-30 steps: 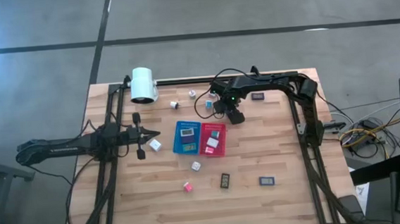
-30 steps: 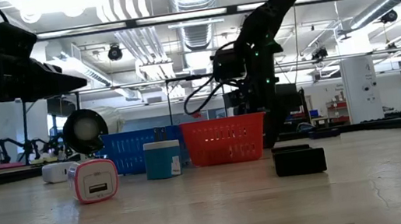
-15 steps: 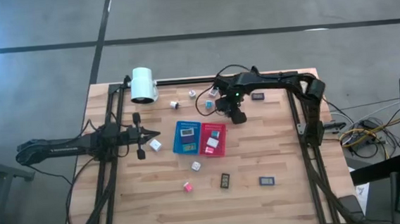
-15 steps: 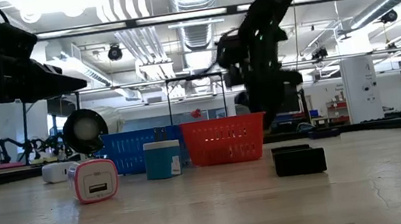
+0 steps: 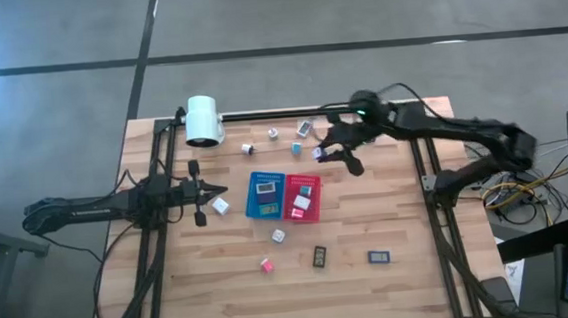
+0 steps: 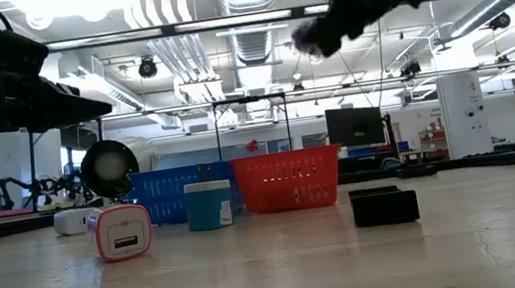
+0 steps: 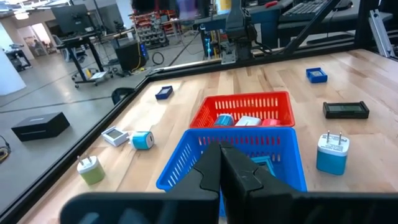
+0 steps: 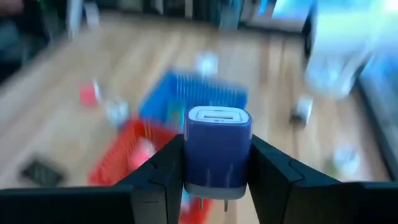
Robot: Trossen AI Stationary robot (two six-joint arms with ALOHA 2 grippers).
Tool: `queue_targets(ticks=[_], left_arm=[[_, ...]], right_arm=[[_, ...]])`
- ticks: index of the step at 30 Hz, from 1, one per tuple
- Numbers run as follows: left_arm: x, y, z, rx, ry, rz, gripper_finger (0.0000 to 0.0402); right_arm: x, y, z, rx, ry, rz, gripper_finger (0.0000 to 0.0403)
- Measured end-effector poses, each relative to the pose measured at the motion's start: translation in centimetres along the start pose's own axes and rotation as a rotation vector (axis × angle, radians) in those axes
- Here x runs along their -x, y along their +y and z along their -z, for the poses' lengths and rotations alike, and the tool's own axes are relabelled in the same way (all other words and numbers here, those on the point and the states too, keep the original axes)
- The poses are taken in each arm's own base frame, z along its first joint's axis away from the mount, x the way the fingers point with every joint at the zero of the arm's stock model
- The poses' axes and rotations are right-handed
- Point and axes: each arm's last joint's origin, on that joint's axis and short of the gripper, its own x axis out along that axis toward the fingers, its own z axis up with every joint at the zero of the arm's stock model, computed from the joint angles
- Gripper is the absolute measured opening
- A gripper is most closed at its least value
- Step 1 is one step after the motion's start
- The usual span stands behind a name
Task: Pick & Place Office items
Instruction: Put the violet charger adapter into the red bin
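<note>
My right gripper (image 5: 326, 152) hangs high over the far middle of the table, beyond the red tray (image 5: 304, 197), shut on a blue cube charger (image 8: 217, 134). The blue tray (image 5: 265, 195) stands beside the red one; both hold a few office items. Other cubes lie on the wood at the far side (image 5: 296, 148), and a pink one (image 5: 267, 265) lies near the front. Dark flat rectangles (image 5: 320, 257) rest flat near the front edge. My left gripper (image 5: 213, 192) waits shut at the left, high above the table near a white cube (image 5: 220, 206). My right gripper pinches the blue cube charger by two opposite sides (image 8: 188, 155) between its two fingers. The fingers slant down from the table's right and far side. The cube is lifted clear of the table, its socket face (image 8: 217, 115) up and its prongs (image 8: 214, 202) pointing down.
A big white cylinder (image 5: 203, 120) lies at the far left corner. A dark frame rail (image 5: 261, 114) runs along the far edge and down both sides. Bare wood lies to the right of the trays and at the near left.
My right gripper has risen from just above the far part of the table to high over it. It has tipped from pointing down to nearly level. The blue cube charger has come up with it, clear of the table.
</note>
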Motion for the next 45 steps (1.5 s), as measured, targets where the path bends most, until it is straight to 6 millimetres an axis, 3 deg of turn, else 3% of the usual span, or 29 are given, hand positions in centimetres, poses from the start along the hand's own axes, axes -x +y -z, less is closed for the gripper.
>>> queue_targets(ticks=[9,16,20,36,45], left_arm=[[0.0,0.0,0.0,-0.001,0.003,-0.012,0.0003],[0.0,0.1,0.0,-0.006,0.005,-0.018,0.0003],[0.0,0.1,0.0,-0.021,0.003,-0.018,0.0003],[0.0,0.1,0.0,-0.015,0.000,-0.019,0.0003],[0.0,0.1,0.0,-0.013,-0.001,-0.019,0.0003]], right_arm=[[4.3,5.4,3.1,-0.027,-0.337,0.145,0.0128],[5.0,8.2,7.6,-0.059,-0.476,0.354,0.0128],[5.1,9.0,9.2,-0.041,-0.471,0.361,0.0128],[7.7,10.5,8.7,0.011,-0.628,0.304,0.0130],[8.5,11.1,9.2,0.039,-0.615,0.306,0.0130]])
